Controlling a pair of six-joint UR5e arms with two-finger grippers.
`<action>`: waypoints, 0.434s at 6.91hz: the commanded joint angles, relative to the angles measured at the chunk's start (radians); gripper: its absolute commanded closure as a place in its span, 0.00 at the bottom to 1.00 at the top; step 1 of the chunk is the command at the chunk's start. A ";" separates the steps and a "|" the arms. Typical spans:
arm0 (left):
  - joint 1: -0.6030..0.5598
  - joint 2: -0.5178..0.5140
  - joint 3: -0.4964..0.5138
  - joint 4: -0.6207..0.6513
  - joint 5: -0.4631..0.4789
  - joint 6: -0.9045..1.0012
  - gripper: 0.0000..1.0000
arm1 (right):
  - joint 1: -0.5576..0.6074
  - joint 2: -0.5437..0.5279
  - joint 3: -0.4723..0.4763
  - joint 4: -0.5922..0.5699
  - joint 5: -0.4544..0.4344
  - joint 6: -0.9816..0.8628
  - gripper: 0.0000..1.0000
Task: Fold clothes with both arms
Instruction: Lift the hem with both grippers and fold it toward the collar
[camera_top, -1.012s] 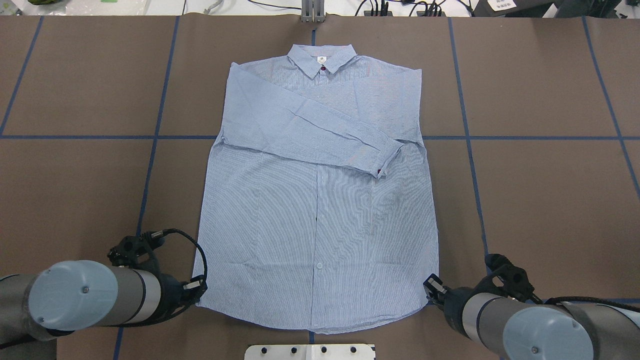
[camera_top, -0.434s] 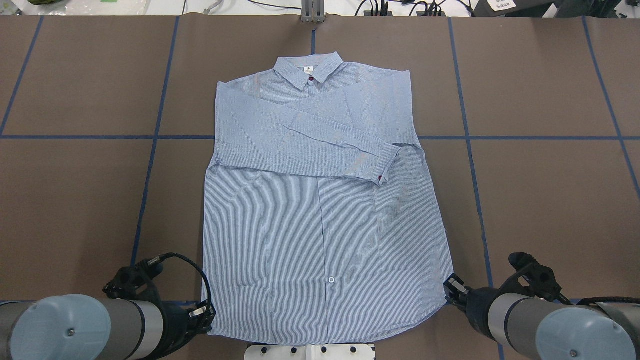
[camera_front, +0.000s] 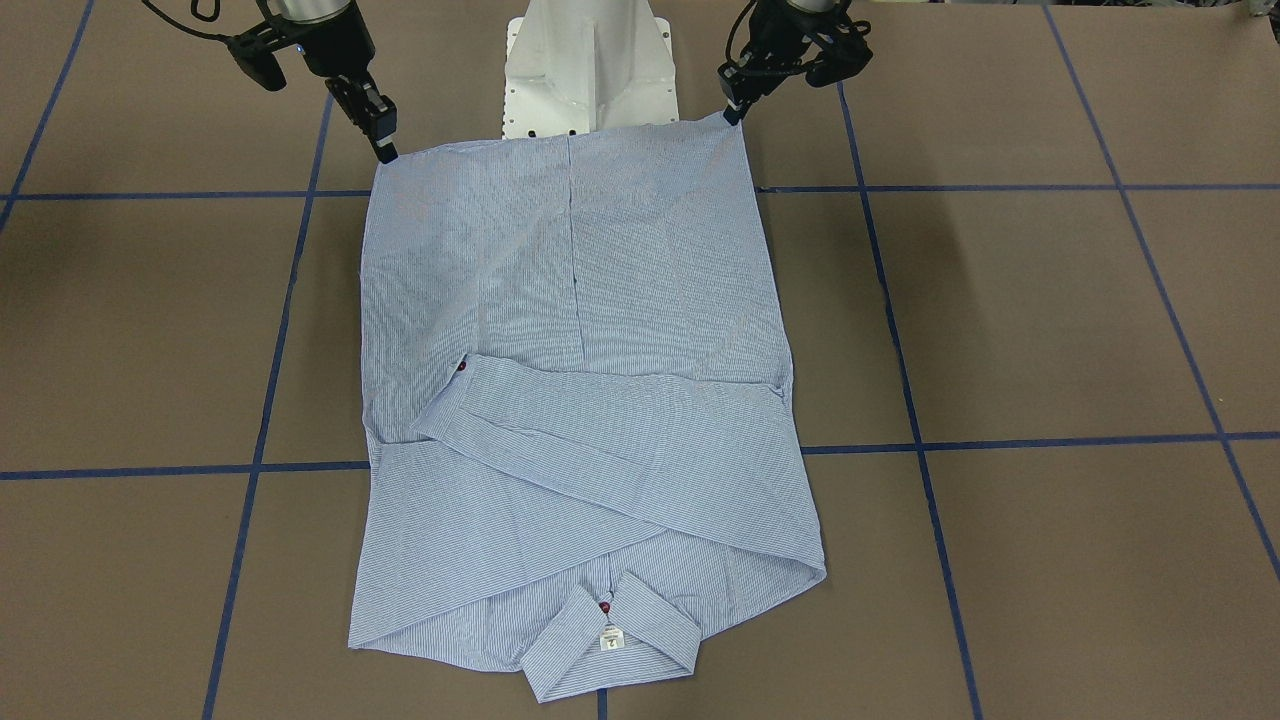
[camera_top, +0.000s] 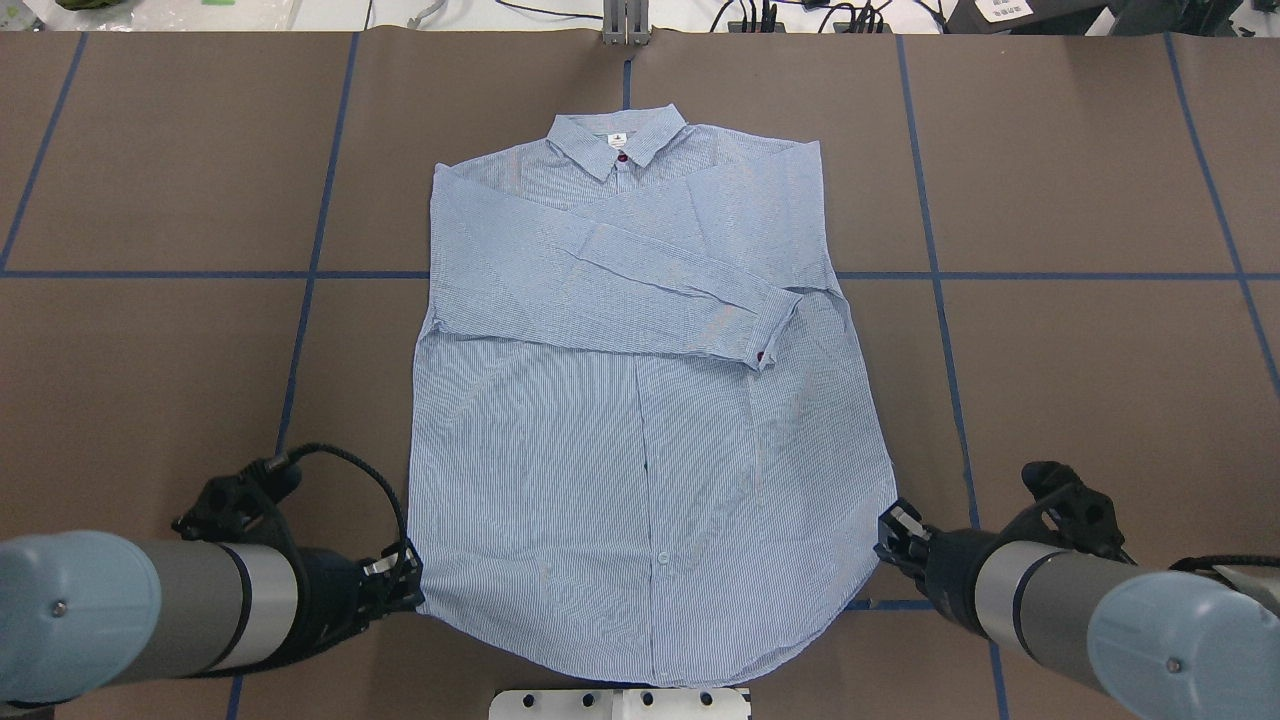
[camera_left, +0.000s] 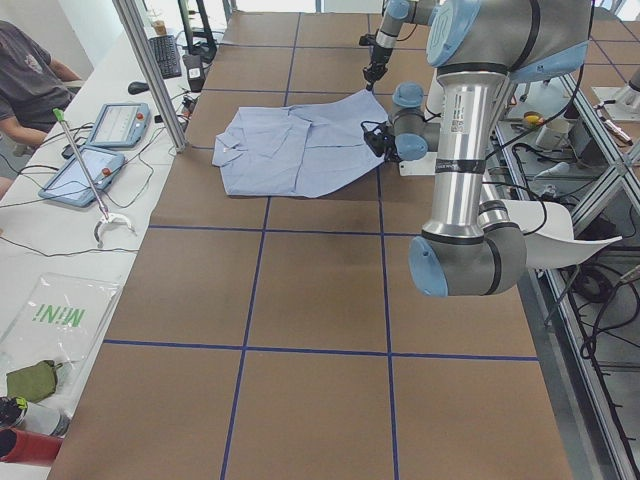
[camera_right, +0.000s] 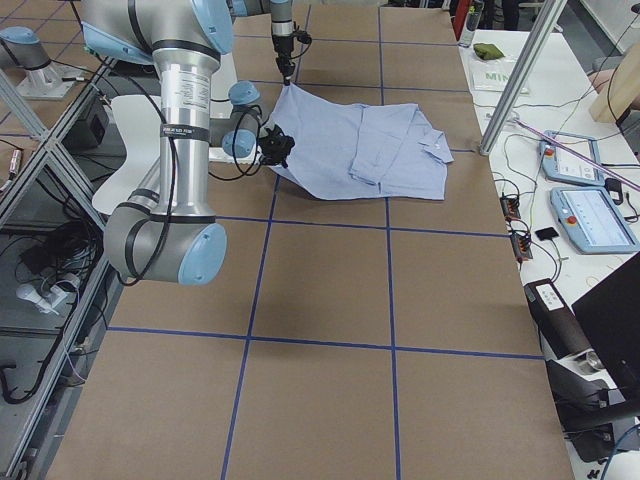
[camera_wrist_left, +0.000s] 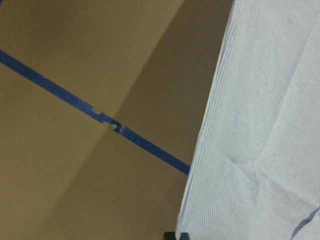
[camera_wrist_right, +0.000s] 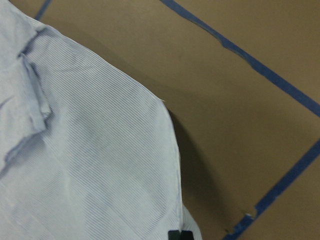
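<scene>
The left arm (camera_top: 200, 610) reaches in low at the near left of the tabletop (camera_top: 1100, 380). Its jaws are clamped on the left corner of the hem (camera_top: 650, 675) of the shirt (camera_top: 640, 470). The left wrist view shows cloth running down to the jaw tips, which the frame's bottom edge cuts off.

The shirt lies front-up in the middle of the tabletop, its long axis running straight away from the robot: hem nearest the base (camera_top: 620, 703), collar (camera_top: 620, 140) at the far end. A sleeve is folded across the chest with its cuff (camera_top: 775, 335) pointing to the robot's right. Whether the other sleeve lies under it is hard to tell. In the side views the hem hangs lifted between the two grips, while the rest rests flat.

The right arm (camera_top: 1040, 600) mirrors the left, its jaws closed on the hem's right corner. Here too the tips barely show, at the bottom of the wrist view.

So most of the shirt lies ahead of both sets of jaws, toward the collar, with the hem's middle sagging behind them, and neither arm is nearer. The next move is probably carrying the hem forward along that axis, both arms level, so the fold lands square.
</scene>
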 joint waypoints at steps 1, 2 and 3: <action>-0.160 -0.032 0.009 0.019 -0.031 0.130 1.00 | 0.143 0.058 0.010 -0.002 -0.002 0.000 1.00; -0.207 -0.034 0.012 0.051 -0.040 0.130 1.00 | 0.207 0.060 0.043 -0.002 -0.005 0.000 1.00; -0.266 -0.041 0.009 0.065 -0.098 0.130 1.00 | 0.267 0.073 0.056 -0.002 -0.007 0.000 1.00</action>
